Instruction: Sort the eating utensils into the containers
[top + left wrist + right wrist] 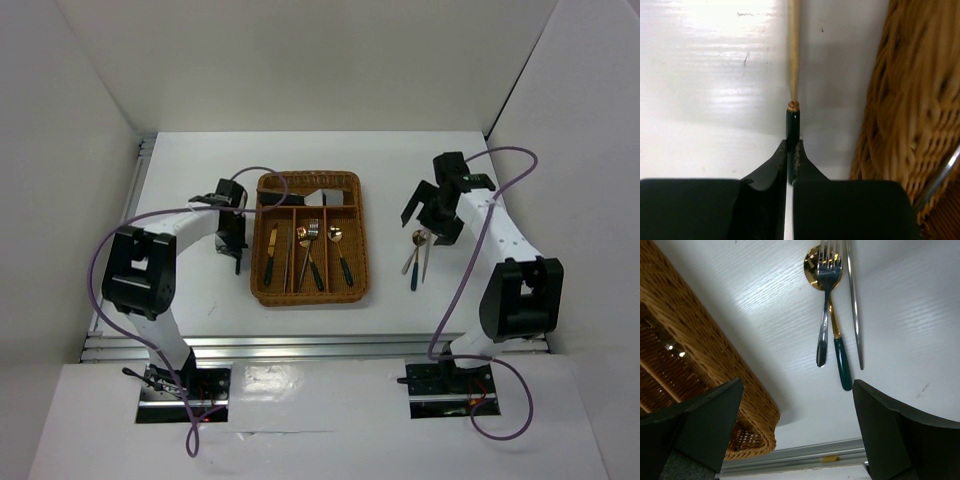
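Observation:
The brown wicker cutlery tray (262, 243) lies mid-table. Its left slot holds a gold knife (271, 255), its middle slot a fork and a gold spoon (311, 250), its right slot a gold spoon (338, 250), and its crosswise slot a silver server (325, 197). My left gripper (237, 252) is just left of the tray, shut on the dark handle (792, 125) of a gold-bladed utensil (793, 45) low over the table. My right gripper (425, 218) is open and empty above a silver fork (826, 300), a green-handled gold spoon (842, 362) and a slim silver utensil (854, 305) on the table.
The tray's woven wall (910, 100) is close on the right of my left gripper, and its corner (695, 355) shows left in the right wrist view. A metal rail (805, 455) runs along the table's near edge. White walls enclose the table.

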Controlling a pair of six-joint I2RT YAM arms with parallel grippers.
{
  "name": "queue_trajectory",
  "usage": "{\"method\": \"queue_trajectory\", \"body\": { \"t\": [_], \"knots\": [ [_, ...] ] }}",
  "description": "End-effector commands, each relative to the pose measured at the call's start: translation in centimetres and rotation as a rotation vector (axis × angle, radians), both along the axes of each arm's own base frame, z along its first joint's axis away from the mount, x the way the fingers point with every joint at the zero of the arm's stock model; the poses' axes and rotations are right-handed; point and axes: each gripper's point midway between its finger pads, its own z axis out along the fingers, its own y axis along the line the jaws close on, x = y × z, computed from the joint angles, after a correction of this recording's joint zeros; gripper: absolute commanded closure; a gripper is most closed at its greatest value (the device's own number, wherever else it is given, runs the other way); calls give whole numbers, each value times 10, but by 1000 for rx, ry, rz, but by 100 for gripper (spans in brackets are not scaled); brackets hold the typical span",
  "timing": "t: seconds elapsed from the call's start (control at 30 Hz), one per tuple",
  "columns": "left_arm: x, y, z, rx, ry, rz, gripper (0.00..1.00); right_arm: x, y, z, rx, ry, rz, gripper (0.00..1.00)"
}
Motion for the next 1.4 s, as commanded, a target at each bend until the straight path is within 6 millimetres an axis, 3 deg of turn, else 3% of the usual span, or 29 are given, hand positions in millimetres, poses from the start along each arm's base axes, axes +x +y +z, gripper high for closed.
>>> {"method": "queue_trajectory", "body": {
  "t": [0.0,0.07,0.2,0.4,0.43,0.47,0.53,0.57,0.73,1.03,1.17,1.37],
  "knots": [
    [11,-2,48,-24,-76,-17,100,4,-15,-8,-18,-27,-30,2],
    [13,7,68,-34,-104,-4,100,-3,-24,-22,-19,0,-54,2],
    [16,-5,111,-118,-175,-38,100,-10,-35,-37,-20,21,-89,2],
    [7,-23,132,-187,-210,-83,100,-17,-37,-49,-30,42,-93,2],
    [4,-25,125,-196,-196,-88,100,-16,-37,-46,-30,33,-93,2],
    [3,-25,120,-200,-190,-76,92,-16,-35,-46,-21,33,-90,2],
    [1,-16,108,-154,-184,-54,72,-16,-35,-43,-21,23,-90,2],
    [-2,-13,100,-140,-171,-48,57,-16,-36,-38,-24,14,-81,2],
    [-12,-1,59,-69,-99,-30,38,-18,-37,-37,-33,12,-85,1],
    [-17,4,7,-29,3,-31,40,-20,-37,-33,-31,12,-84,1],
    [-17,5,-11,-19,40,-39,47,-20,-39,-31,-40,12,-88,1],
    [-21,14,-27,34,83,-26,67,-19,-40,-26,-48,12,-91,1]
  ]
}}
